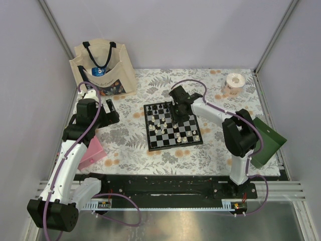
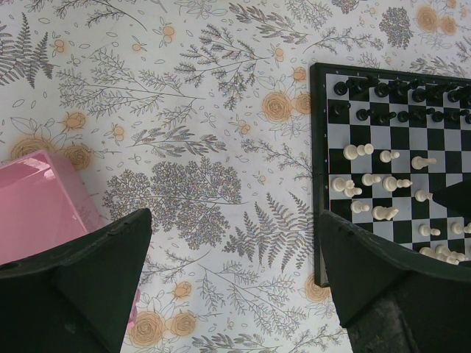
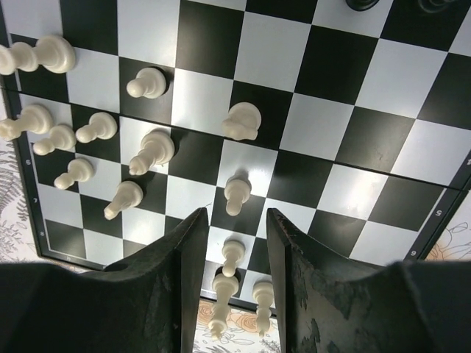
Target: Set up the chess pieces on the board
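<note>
Partly spread and empty, the right gripper (image 3: 237, 220) framed an upright cream-white plastic pawn (image 3: 232, 257), frame's lower centre, on the chequered black-and-white board (image 3: 353, 73).

The flowered tablecloth (image 1: 130, 145) is carrying the board (image 1: 175, 146), a tote bag (image 1: 103, 68), a pink box (image 1: 91, 153) and a white roll (image 1: 233, 84), all lying apart.

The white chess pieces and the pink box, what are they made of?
The white chess pieces look like smooth cream plastic: soft shiny highlights and moulded round shapes. The pink box seems glossy plastic too, since light glares off its flat top, though I cannot be sure.
</note>
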You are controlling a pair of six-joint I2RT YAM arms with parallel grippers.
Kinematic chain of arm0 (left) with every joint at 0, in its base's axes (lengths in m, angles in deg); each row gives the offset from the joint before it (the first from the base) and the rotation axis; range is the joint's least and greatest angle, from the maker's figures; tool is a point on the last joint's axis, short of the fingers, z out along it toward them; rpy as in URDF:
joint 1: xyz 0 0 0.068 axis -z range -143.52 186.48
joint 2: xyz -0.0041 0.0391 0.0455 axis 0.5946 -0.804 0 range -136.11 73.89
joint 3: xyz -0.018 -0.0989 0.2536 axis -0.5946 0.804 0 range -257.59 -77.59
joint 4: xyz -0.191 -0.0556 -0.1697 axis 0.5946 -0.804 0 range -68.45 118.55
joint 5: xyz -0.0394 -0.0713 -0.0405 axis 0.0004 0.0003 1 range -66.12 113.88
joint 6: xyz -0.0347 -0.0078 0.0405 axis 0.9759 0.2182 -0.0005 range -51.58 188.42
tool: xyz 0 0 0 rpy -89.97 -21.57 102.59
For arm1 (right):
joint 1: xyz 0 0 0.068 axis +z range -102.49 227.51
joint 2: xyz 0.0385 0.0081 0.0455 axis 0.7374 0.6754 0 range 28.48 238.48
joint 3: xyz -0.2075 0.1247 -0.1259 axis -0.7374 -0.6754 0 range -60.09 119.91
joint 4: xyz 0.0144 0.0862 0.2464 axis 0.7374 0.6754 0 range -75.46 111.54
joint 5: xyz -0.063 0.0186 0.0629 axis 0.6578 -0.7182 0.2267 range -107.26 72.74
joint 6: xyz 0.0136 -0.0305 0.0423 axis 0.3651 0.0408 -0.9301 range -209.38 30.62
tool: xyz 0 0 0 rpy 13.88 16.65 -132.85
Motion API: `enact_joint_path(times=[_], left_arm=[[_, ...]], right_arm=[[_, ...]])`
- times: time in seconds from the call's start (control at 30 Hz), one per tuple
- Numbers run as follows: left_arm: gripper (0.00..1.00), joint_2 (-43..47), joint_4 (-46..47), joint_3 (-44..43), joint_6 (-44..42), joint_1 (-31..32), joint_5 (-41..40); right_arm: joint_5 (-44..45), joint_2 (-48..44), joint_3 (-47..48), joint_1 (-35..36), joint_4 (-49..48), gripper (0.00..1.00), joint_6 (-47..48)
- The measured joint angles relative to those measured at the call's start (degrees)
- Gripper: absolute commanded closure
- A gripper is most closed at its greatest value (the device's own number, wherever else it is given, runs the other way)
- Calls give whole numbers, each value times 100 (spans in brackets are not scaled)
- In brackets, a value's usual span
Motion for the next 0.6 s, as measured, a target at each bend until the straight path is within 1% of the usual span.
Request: enact_joint_path(times=[0.23, 0.6], left_arm=[[1, 0, 0, 0, 0, 0, 0], [1, 0, 0, 0, 0, 0, 0]], right_arm=[[-7, 304, 11, 0, 2, 58, -7], [0, 317, 15, 0, -2, 69, 2]])
